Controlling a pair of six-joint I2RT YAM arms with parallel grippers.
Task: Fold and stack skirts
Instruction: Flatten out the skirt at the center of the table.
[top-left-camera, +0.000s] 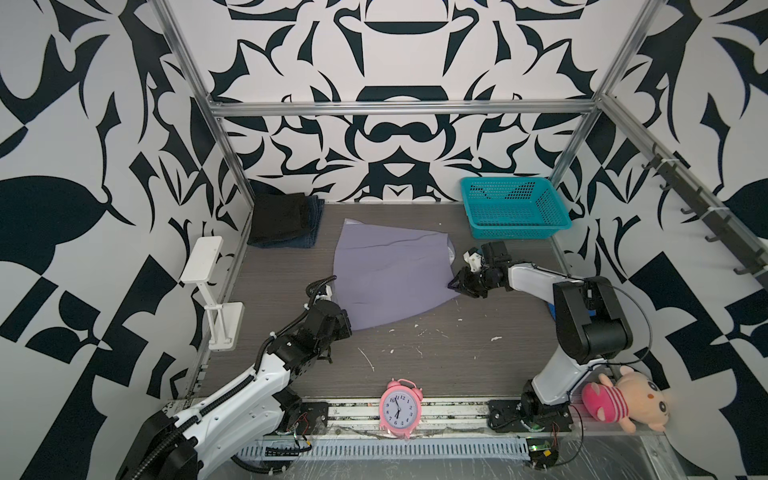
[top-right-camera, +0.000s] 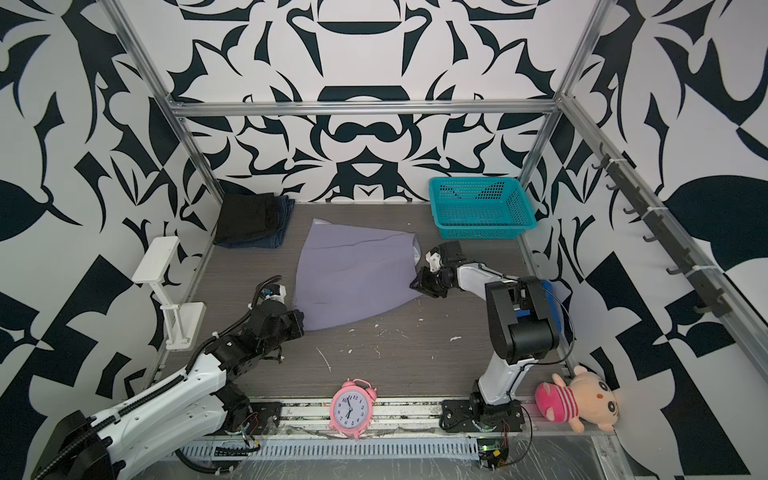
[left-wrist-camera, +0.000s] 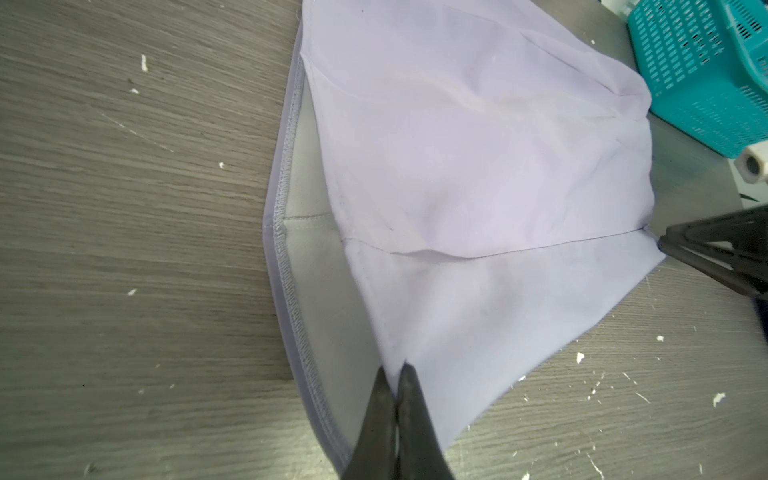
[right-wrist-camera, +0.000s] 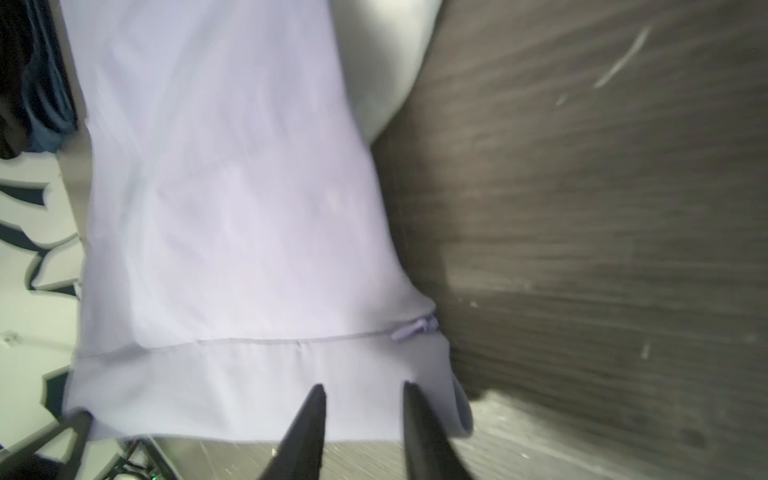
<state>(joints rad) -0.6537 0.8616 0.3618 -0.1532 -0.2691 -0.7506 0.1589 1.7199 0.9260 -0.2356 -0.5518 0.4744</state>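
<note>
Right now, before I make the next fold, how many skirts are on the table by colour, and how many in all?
light lavender-purple cloth skirt, spread flat mid-table: 1
plain black cloth skirt, folded, on top of the pile in the far corner: 1
dark blue denim skirt, folded, under the black one: 1
Total: 3

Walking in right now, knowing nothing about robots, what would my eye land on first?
Probably the lavender skirt spread out in the middle of the table, with the left end effector pinching one corner and the right end effector poised at its other side. Next, the black-and-white patterned walls all around, then the pink alarm clock at the front edge and the pink striped plush toy in the front right corner.
</note>
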